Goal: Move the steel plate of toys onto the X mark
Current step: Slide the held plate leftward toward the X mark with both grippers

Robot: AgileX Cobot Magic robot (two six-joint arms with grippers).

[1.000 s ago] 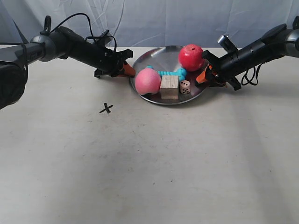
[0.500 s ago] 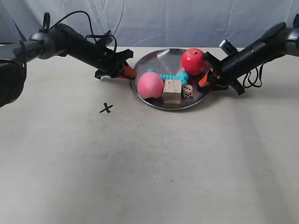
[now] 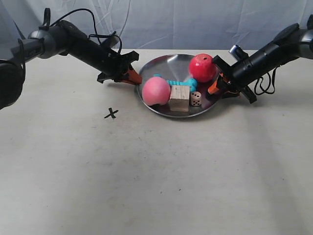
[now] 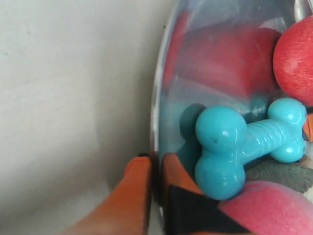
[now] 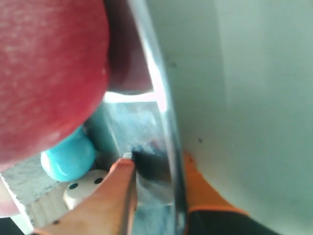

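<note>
The steel plate (image 3: pixel 166 66) sits right of the X mark (image 3: pixel 111 114), carrying the red ball (image 3: pixel 202 67), pink ball (image 3: pixel 156 91), teal bone (image 3: pixel 178 82), wooden cube (image 3: pixel 179 98) and die (image 3: pixel 195 99). My left gripper (image 3: pixel 136 78) is shut on the plate's rim by the pink ball; in the left wrist view its orange fingers (image 4: pixel 142 176) pinch the rim beside the bone (image 4: pixel 234 142). My right gripper (image 3: pixel 213 89) holds the opposite rim below the red ball; in the right wrist view, the rim (image 5: pixel 156 83) runs between its fingers, with the die (image 5: pixel 83 191) just inside.
Off-white tabletop (image 3: pixel 156 176) spreads out in front of the plate and around the X mark. A pale cloth backdrop (image 3: pixel 195 19) hangs behind the table. Black cables trail from both arms, one loop (image 3: pixel 264 83) lying beside the right arm.
The plate, held by both grippers, has shifted slightly toward the camera with all its toys. The X mark has stayed where it was.
</note>
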